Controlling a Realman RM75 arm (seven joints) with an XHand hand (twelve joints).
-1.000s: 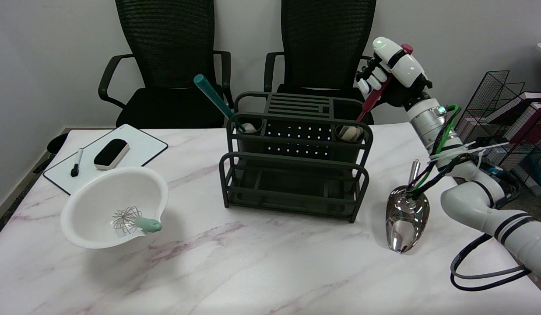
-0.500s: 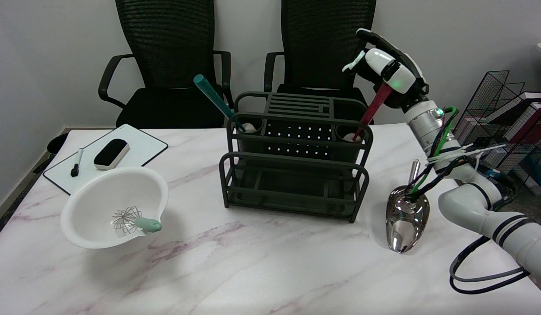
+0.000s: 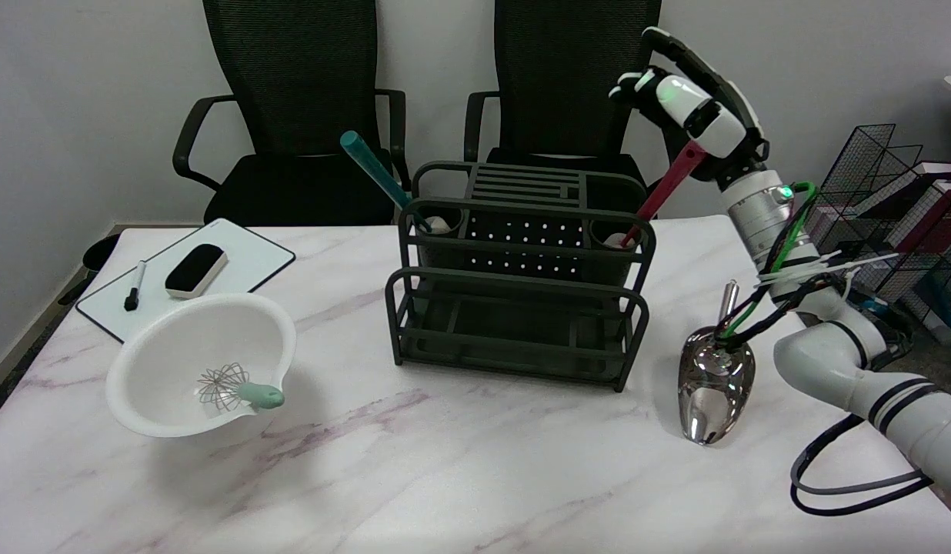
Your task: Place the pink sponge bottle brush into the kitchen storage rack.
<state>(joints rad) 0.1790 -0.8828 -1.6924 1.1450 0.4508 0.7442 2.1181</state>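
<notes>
Now we see the pink sponge bottle brush (image 3: 664,188) standing tilted in the right rear cup of the kitchen storage rack (image 3: 522,269), its sponge end down inside. Our right hand (image 3: 687,100) is at the handle's top, fingers spread apart; we cannot tell whether it grips or merely touches it. A teal brush (image 3: 375,173) leans in the left cup.

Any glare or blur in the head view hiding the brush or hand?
Head view: even lighting, sharp throughout. Glare sits only on the metal scoop. The pink brush handle reads clearly; its sponge end is dim inside the dark rack cup. The right hand shows no blur.
</notes>
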